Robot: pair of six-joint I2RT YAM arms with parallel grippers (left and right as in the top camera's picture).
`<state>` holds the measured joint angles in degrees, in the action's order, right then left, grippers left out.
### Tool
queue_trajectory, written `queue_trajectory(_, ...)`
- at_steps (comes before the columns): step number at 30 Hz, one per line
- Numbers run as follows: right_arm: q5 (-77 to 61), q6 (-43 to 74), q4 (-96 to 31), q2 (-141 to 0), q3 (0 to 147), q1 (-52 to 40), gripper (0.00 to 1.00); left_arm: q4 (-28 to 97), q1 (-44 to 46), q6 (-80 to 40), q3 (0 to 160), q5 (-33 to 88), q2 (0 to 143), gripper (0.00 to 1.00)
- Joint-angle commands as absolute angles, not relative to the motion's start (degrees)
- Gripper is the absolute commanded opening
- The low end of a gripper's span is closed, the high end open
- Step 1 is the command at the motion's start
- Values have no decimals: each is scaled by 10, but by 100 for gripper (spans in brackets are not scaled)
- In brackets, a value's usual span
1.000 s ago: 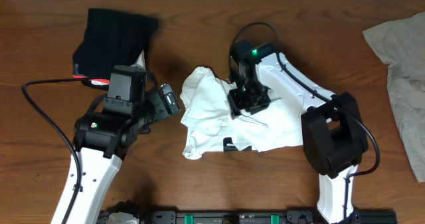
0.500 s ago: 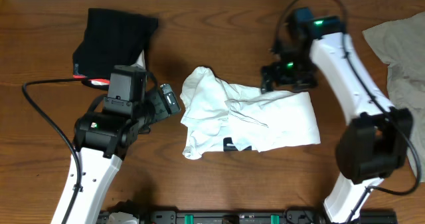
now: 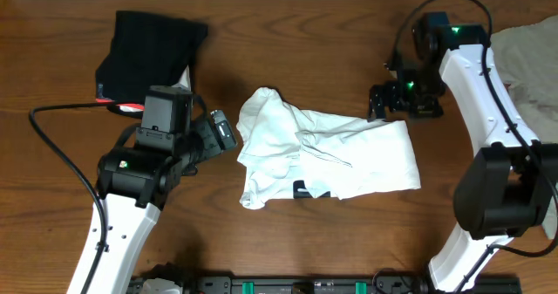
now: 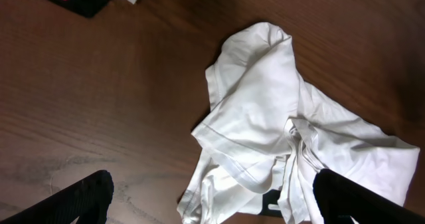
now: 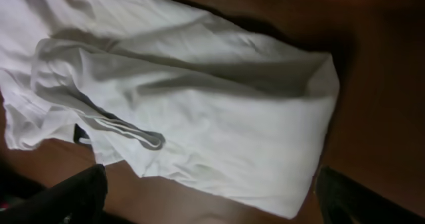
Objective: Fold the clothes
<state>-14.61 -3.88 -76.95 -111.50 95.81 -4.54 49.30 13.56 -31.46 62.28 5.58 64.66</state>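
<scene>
The white T-shirt point(image 3: 327, 159) lies crumpled in the middle of the table, with a bit of black print showing at its front edge. It also shows in the left wrist view point(image 4: 265, 111) and the right wrist view point(image 5: 199, 98). My left gripper point(image 3: 225, 131) hangs just left of the shirt, open and empty, fingers wide point(image 4: 212, 201). My right gripper point(image 3: 388, 102) is above the shirt's far right corner, open and empty point(image 5: 212, 197). The black red-edged garment point(image 3: 148, 45) lies folded at the far left. The grey-beige garment point(image 3: 527, 76) lies at the right edge.
Bare wooden table point(image 3: 288, 41) surrounds the shirt. A black rail point(image 3: 305, 285) runs along the front edge between the arm bases. The left arm's cable point(image 3: 61, 154) loops over the table at the left.
My right gripper has lifted off the middle of the white shirt and swung to the far right, beyond its top right corner. The shirt lies as it did before. The left arm has not moved.
</scene>
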Motion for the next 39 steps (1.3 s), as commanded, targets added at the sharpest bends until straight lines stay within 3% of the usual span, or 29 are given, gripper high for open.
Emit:
queue_trajectory(1,-155,-107,-764,-1111,955,-70,98,494,135,-311,621,49,648,98)
queue_trajectory(8,-176,-250,-722,-1113,954,-144,98,494,135,-311,621,49,648,98)
queue_trajectory(17,-176,-369,-608,-1124,914,-214,91,494,135,-311,621,49,648,98)
queue_trajectory(21,-182,-428,-542,-1128,868,-233,77,494,135,-311,621,49,648,98)
queue_trajectory(24,-206,-465,-509,-1129,838,-243,77,494,135,-311,621,49,648,98)
queue_trajectory(36,-243,-475,-413,-1129,742,-251,70,494,135,-311,621,49,648,98)
queue_trajectory(39,-253,-475,-398,-1129,733,-251,60,494,135,-311,621,49,648,98)
